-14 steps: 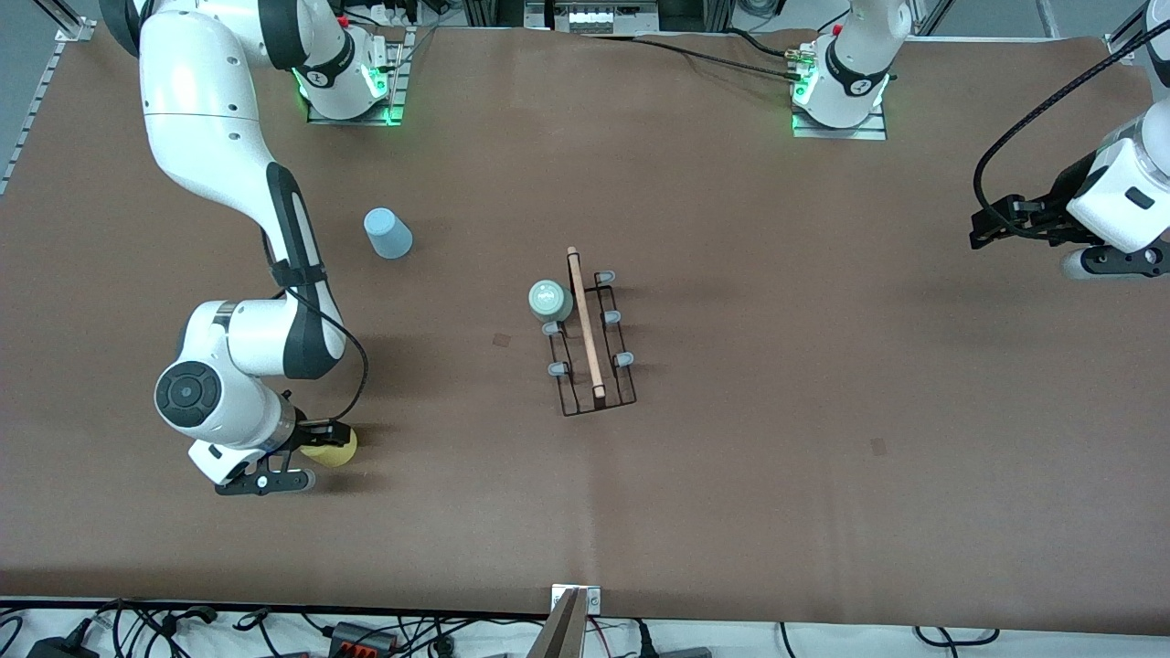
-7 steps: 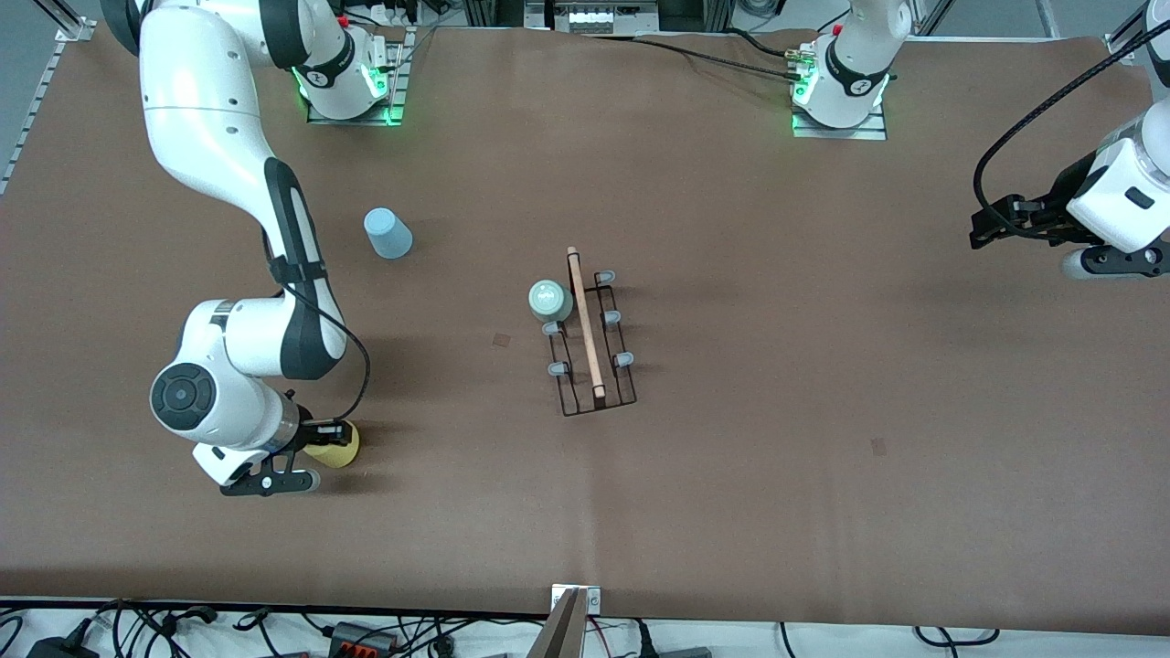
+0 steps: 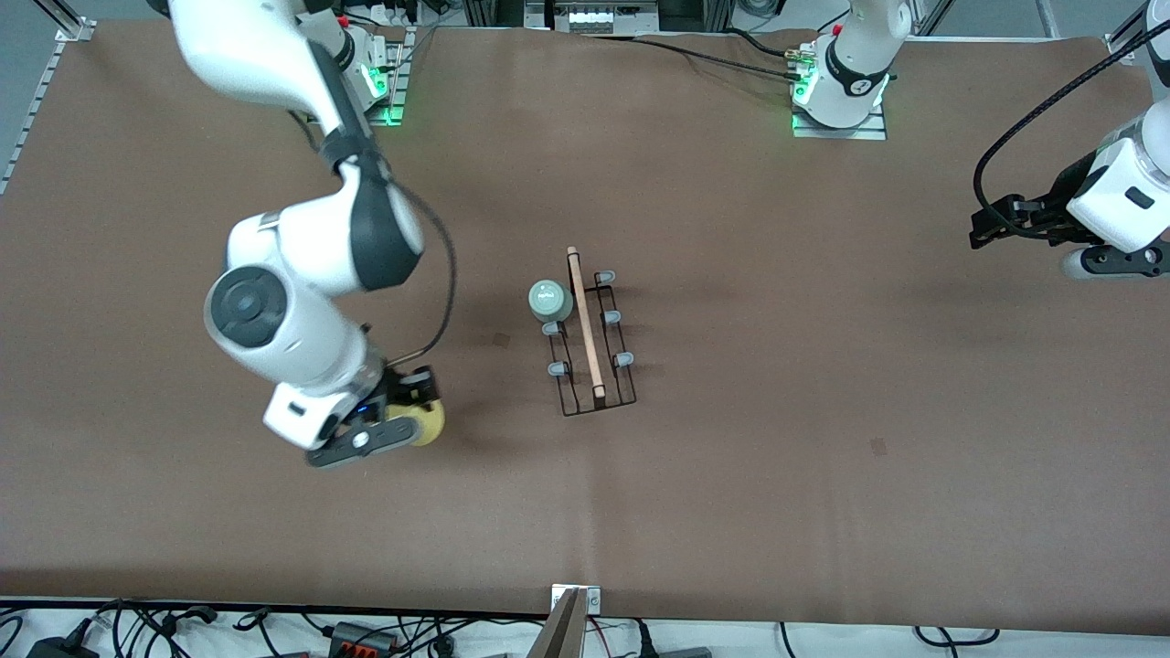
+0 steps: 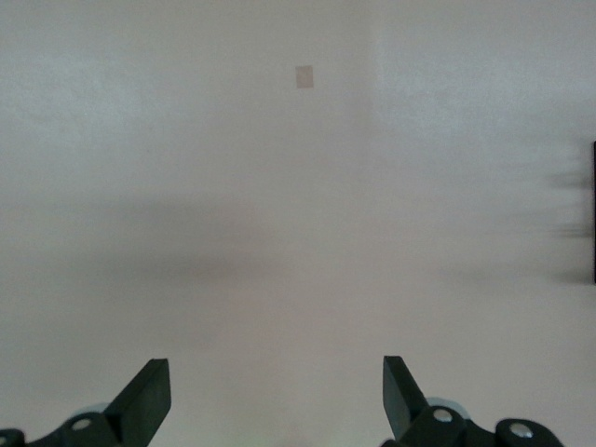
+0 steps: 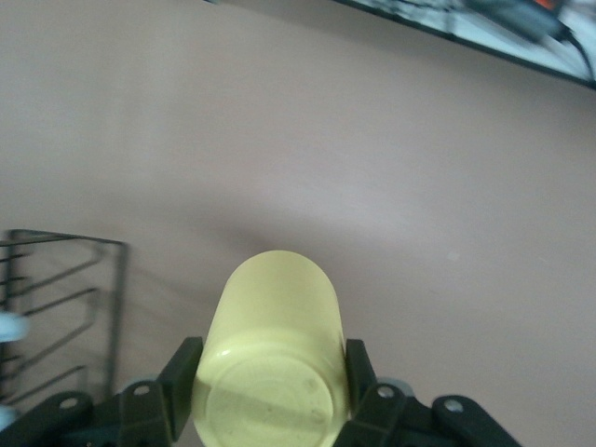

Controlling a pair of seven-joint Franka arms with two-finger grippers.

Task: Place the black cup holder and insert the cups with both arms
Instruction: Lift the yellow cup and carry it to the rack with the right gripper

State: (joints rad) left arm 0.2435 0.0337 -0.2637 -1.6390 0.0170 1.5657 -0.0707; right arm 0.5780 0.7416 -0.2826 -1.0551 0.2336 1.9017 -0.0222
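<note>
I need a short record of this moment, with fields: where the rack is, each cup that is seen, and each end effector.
rack: black cup holder at the table's middle
grey-green cup: on a rack peg, on the side toward the right arm's end
yellow cup: gripped by the right end effector, over the table toward the right arm's end
left end effector: open, empty, waiting over the left arm's end of the table
</note>
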